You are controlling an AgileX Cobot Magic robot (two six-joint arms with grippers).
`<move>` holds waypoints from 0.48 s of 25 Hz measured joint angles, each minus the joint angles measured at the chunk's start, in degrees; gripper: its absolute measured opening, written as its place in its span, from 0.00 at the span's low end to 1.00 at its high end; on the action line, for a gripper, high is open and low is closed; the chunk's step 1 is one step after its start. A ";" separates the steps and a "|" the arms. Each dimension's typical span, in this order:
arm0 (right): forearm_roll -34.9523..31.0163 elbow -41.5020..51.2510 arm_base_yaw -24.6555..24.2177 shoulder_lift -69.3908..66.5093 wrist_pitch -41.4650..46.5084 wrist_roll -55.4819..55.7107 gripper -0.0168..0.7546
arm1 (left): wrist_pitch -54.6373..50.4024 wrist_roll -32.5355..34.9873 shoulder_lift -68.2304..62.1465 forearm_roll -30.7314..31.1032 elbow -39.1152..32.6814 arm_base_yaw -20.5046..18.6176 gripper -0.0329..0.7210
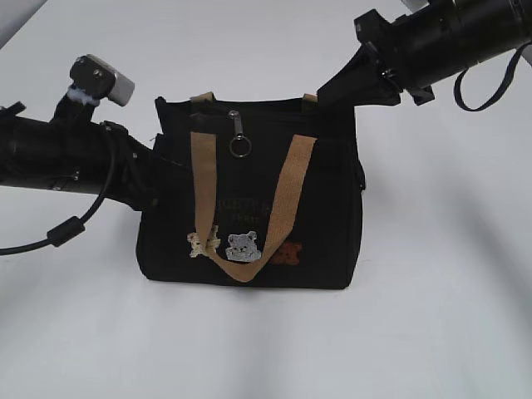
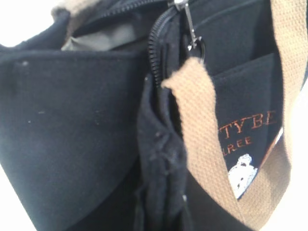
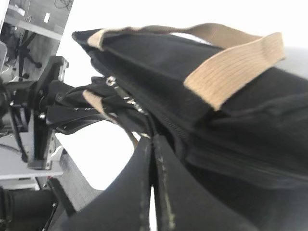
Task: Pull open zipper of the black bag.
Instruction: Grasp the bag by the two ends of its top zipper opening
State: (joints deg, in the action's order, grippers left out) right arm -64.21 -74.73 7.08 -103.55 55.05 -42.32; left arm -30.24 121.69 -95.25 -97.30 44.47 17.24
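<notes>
Black boxy fabric bag [image 1: 249,199], tan webbing handles [image 1: 287,199]

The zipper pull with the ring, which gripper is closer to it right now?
Left, slightly. The left gripper clamps the black bag at its left end, nearest the zipper pull. The right gripper is shut at the bag's top right corner, farther along the zip line.

Black bag [image 1: 324,216], plain dark fabric. Tan webbing handles [image 1: 287,199], woven texture. Faint tan lettering on front. Three bear patches: cream [image 1: 202,243], pale grey-white [image 1: 243,247], brown [image 1: 288,253]. Zipper [image 2: 159,53] dark teeth, silver pull [image 1: 236,123], silver ring. Counter [image 1: 432,332] white. Arms black; left tool [image 1: 154,179] and right tool [image 3: 153,192] black.
</notes>
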 joint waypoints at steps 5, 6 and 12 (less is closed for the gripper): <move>-2.60 0.00 5.37 0.00 1.50 -1.56 0.16 | 0.00 0.00 0.00 0.00 0.00 0.00 0.13; -3.31 0.00 6.87 0.00 1.44 -1.83 0.26 | 0.00 0.00 0.00 0.00 0.00 0.00 0.13; -4.75 0.00 12.94 -3.36 -0.65 2.33 0.64 | 0.00 0.05 0.00 0.00 0.00 0.00 0.13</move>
State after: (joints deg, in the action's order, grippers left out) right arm -68.96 -74.73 20.02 -106.91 54.39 -39.99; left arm -30.24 121.74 -95.25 -97.30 44.47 17.24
